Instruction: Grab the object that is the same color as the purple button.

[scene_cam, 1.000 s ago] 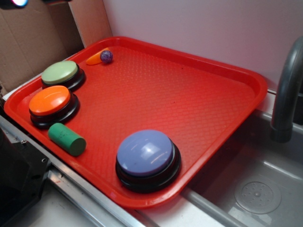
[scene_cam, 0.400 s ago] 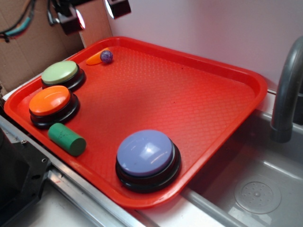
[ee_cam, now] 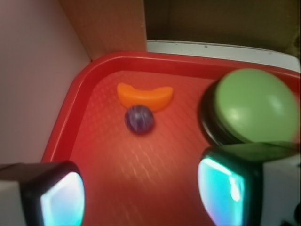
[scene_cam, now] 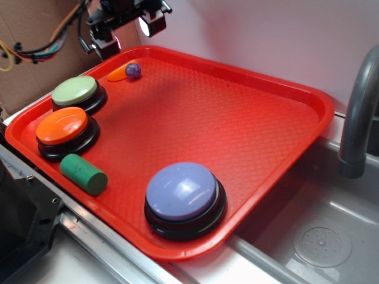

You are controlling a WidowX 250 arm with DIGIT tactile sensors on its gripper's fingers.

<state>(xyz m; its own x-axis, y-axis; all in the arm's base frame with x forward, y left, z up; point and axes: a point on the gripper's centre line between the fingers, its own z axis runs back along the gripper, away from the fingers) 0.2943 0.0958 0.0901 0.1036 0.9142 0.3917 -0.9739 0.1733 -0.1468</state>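
Note:
The object, a tiny dark purple ball (scene_cam: pixel 133 71) (ee_cam: pixel 139 119), lies in the far left corner of the red tray (scene_cam: pixel 249 118), touching a flat orange wedge (scene_cam: pixel 120 72) (ee_cam: pixel 145 95). The purple button (scene_cam: pixel 182 192) stands at the tray's near edge, on a black base. My gripper (scene_cam: pixel 129 31) (ee_cam: pixel 141 194) hangs open above that far corner, just over the ball. Nothing is between its fingers, whose pads (ee_cam: pixel 221 188) glow cyan in the wrist view.
A pale green button (scene_cam: pixel 76 92) (ee_cam: pixel 254 106) and an orange button (scene_cam: pixel 63 126) stand along the tray's left edge, with a green cylinder (scene_cam: pixel 84 174) near them. Cardboard (scene_cam: pixel 35 47) rises behind the corner. A grey faucet (scene_cam: pixel 358 118) and sink (scene_cam: pixel 320 236) lie to the right.
My gripper has come down from the top of the exterior view toward the tray's far left corner. The ball and the other things have not moved.

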